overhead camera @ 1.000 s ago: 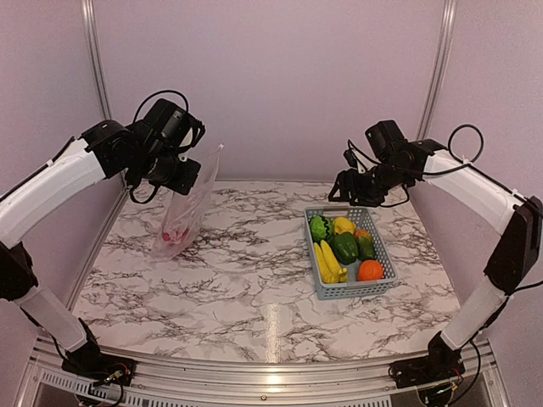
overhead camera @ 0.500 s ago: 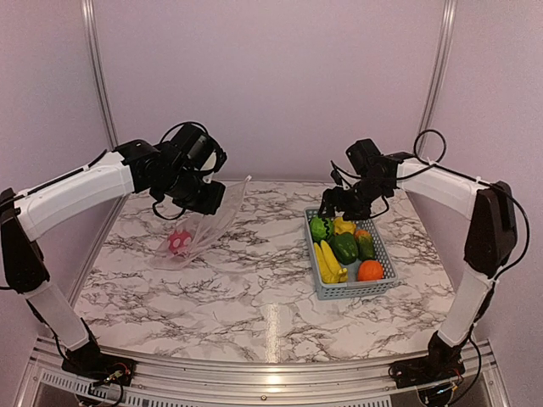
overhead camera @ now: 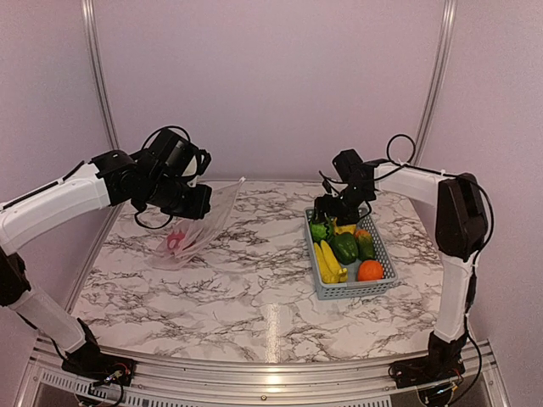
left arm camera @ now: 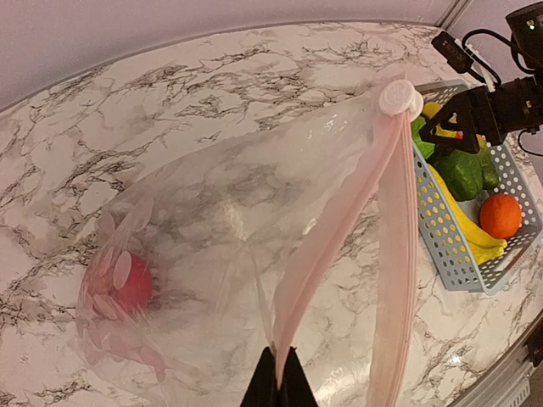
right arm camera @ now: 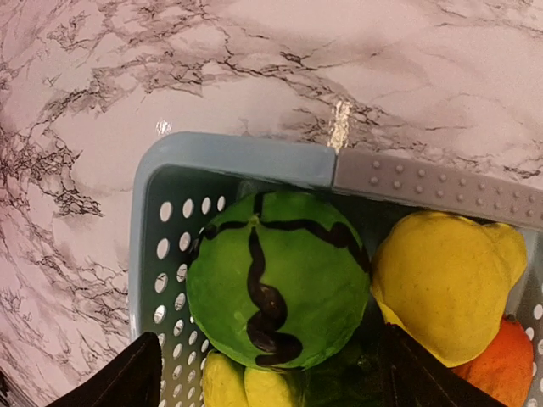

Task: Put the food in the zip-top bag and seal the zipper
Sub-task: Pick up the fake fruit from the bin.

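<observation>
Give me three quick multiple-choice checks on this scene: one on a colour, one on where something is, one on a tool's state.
1. What colour is the round toy fruit below the right tool, in the grey-blue slotted plastic basket?
A. green with dark stripes
B. plain orange
C. red-pink

2. Where is the red-pink toy ball?
A. in the basket
B. inside the clear crinkly plastic bag
C. in the right tool

3. What state is the left tool in?
A. open and empty
B. shut on the basket rim
C. shut on the bag's pinkish zip strip

Answers:
1 A, the right wrist view shows it centred under the open tool.
2 B, it shows through the plastic.
3 C, its closed tips pinch the strip.
</observation>
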You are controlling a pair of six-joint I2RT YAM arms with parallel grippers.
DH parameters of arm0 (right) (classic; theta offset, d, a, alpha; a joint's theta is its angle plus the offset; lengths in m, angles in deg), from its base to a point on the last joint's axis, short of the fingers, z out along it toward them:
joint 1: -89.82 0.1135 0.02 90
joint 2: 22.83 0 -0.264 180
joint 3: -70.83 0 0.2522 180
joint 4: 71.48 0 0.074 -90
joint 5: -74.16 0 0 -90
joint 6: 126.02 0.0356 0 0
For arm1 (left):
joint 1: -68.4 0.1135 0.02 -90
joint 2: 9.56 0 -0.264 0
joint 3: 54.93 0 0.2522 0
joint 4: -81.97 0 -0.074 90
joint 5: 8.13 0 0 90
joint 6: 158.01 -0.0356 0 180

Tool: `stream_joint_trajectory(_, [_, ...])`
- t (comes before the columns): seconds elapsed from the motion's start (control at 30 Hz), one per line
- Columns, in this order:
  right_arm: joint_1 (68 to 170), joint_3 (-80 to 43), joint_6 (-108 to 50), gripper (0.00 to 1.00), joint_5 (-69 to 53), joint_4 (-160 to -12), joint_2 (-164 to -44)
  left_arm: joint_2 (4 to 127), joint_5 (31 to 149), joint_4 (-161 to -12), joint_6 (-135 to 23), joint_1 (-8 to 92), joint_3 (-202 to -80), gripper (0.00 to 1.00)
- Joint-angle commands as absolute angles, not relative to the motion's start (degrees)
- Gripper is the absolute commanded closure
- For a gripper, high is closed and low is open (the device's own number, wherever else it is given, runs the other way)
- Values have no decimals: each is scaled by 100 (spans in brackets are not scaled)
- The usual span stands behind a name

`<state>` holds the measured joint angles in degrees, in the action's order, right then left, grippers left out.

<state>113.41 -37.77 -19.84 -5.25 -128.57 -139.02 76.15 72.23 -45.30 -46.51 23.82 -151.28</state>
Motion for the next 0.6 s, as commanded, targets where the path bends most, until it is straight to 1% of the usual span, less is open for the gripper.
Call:
stream_joint_trajectory(0.0, [11284, -4286, -2003, 15, -480, -12766, -14243, 7329, 7285, -4739, -4476, 2375, -14895, 100])
stream_joint_trajectory(0.2, [11274, -4518, -1944, 15, -386, -12741, -14611, 7304, 7344, -4848, -4399, 2382, -14823, 100])
stream_joint_trajectory(0.4, [11275, -4272, -1818, 16, -360, -12633, -14652, 7374, 7403, -4876, -4395, 2375, -14889, 100])
stream_joint_trajectory(0.43, [11275, -4228, -1818, 17, -384, -12626, -14651, 7395, 7419, -4880, -4385, 2379, -14894, 100])
stream_joint_trajectory(0.57, [11267, -4145, -1771, 29, -349, -12670, -14463, 7424, 7504, -4912, -4326, 2371, -14893, 100])
